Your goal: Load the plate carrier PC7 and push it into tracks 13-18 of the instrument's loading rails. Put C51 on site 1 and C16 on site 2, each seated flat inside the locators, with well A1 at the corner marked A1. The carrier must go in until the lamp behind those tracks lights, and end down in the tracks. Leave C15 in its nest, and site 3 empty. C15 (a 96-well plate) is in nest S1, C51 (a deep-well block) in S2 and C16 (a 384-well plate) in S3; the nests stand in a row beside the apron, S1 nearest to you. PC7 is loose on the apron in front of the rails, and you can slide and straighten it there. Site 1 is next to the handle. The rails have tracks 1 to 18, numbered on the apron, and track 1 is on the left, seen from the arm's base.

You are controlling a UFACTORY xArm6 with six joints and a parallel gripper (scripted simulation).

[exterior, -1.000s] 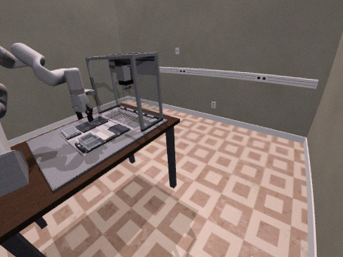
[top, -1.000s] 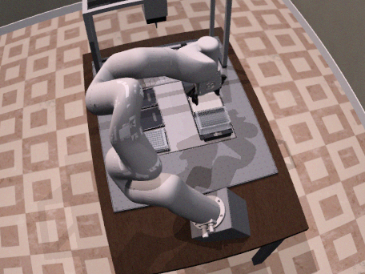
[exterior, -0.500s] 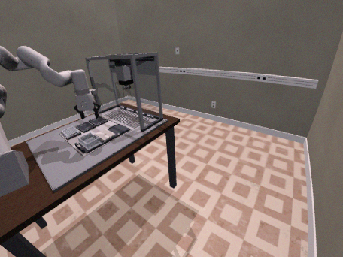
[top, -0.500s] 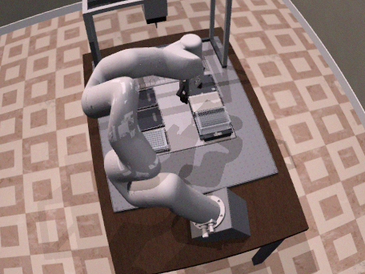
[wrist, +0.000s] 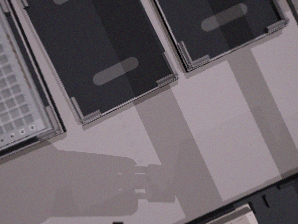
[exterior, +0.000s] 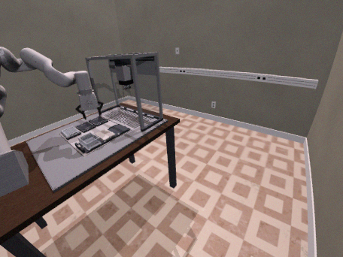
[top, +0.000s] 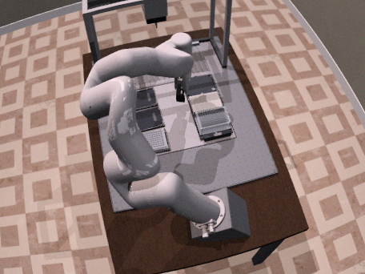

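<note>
Carrier PC7 (top: 201, 83) (exterior: 119, 128) (wrist: 286, 201) lies on the apron, handle towards the arm's base. Deep-well block C51 (top: 214, 119) (exterior: 89, 140) is on site 1 beside the handle. Cream plate C16 (top: 205, 102) (exterior: 106, 134) (wrist: 241, 216) is on the middle site; site 3 is bare. Exact seating is too small to tell. C15 (top: 157, 139) (exterior: 70, 132) (wrist: 12, 95) is in nest S1. Nests S2 (top: 149, 118) (wrist: 100, 55) and S3 (top: 146, 97) (wrist: 225, 27) are empty. My gripper (top: 180, 97) (exterior: 92, 117) is open and empty, above the apron between nests and carrier. The lamps cannot be made out.
The grooved rails (exterior: 125, 117) lie behind the apron, under a grey gantry frame (top: 227, 33) (exterior: 138, 95). A dark-tipped head (top: 155, 10) (exterior: 125, 74) hangs from it. The arm hides part of the rails and nests in the top view.
</note>
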